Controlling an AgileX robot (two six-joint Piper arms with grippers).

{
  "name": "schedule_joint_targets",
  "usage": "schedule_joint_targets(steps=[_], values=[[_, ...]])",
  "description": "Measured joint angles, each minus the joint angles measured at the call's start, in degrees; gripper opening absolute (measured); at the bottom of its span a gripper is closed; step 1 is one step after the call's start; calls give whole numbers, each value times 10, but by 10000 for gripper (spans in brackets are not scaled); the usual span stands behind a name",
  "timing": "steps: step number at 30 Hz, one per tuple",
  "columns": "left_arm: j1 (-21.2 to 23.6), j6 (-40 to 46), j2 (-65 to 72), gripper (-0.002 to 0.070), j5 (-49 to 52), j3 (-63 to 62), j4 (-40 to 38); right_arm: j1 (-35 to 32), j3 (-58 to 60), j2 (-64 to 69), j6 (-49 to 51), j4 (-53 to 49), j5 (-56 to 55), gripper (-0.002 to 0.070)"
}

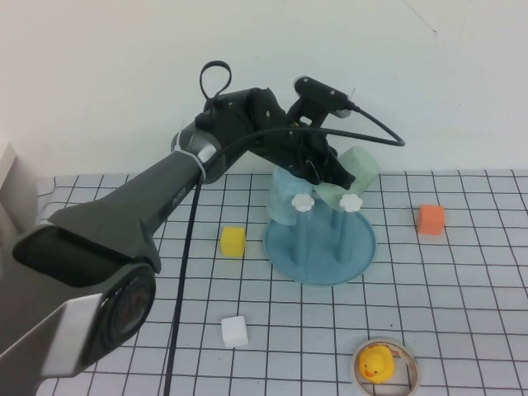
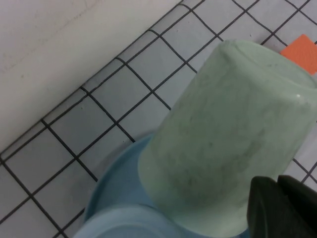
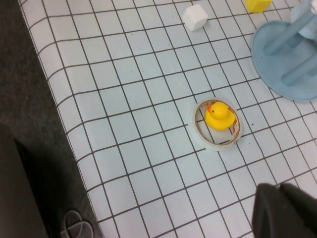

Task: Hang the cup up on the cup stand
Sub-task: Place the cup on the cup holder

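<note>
The pale mint-green cup (image 1: 360,169) sits tilted on the back right peg of the cup stand (image 1: 322,254), a blue dish base with upright pegs topped by white knobs (image 1: 352,202). My left gripper (image 1: 328,175) reaches in from the left and is shut and empty beside the cup near its rim. In the left wrist view the cup (image 2: 233,134) fills the frame, with the gripper (image 2: 280,198) at its lower edge and the stand's base (image 2: 114,188) below. My right gripper (image 3: 280,208) is shut and empty, over bare tiles near the duck. The stand (image 3: 282,59) shows there too.
A light blue cup (image 1: 285,198) sits upside down on the stand's back left peg. A yellow cube (image 1: 233,241), a white cube (image 1: 234,331) and an orange cube (image 1: 431,219) lie around the stand. A yellow duck (image 1: 378,363) sits in a ring at the front. The wall is close behind.
</note>
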Motion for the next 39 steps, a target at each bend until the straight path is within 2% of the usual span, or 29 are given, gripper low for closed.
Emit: schedule_joint_targets(steps=[14,22,30,39], values=[[-25,-30,24,0,-81,0,26,0,0,0,0,2,0,-1],[-25,-63,38,0,-60,0,36,0,0,0,0,4,0,-1],[-25,-116,7,0,-30,0,120,0,0,0,0,11,0,-1],[-25,-139,-108,0,-4,0,199,0,0,0,0,12,0,-1]])
